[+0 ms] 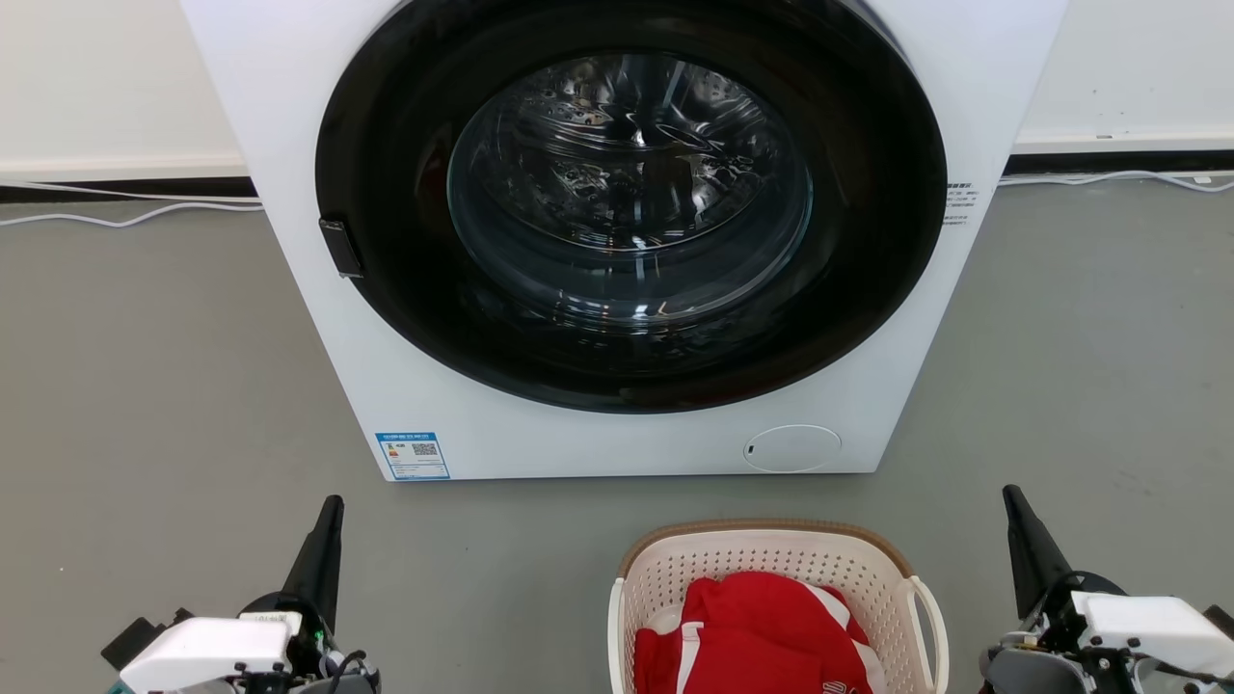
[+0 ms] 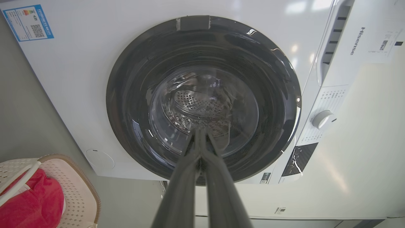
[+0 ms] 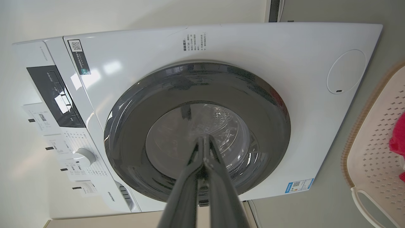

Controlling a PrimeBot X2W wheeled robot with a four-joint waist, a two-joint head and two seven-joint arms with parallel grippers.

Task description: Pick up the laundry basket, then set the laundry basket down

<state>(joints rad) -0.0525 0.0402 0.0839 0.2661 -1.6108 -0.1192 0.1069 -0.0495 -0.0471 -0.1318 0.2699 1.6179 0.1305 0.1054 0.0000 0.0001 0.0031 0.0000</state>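
While left claw [image 1: 333, 511] and right claw [image 1: 1011, 501] pinch closed, floor [image 1: 501, 578] flanks the laundry basket [image 1: 771, 557].

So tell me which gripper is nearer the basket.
Right. The right gripper stands just beyond the basket's right handle. The left gripper stands off its left side across a much wider gap. Neither touches it.

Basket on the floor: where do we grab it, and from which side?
By the white loop handles, one at each end. They bow out from the basket walls, leaving a gap for a finger. Come in from outside and above; the right gripper is nearer. Jaws are shut, so open first.
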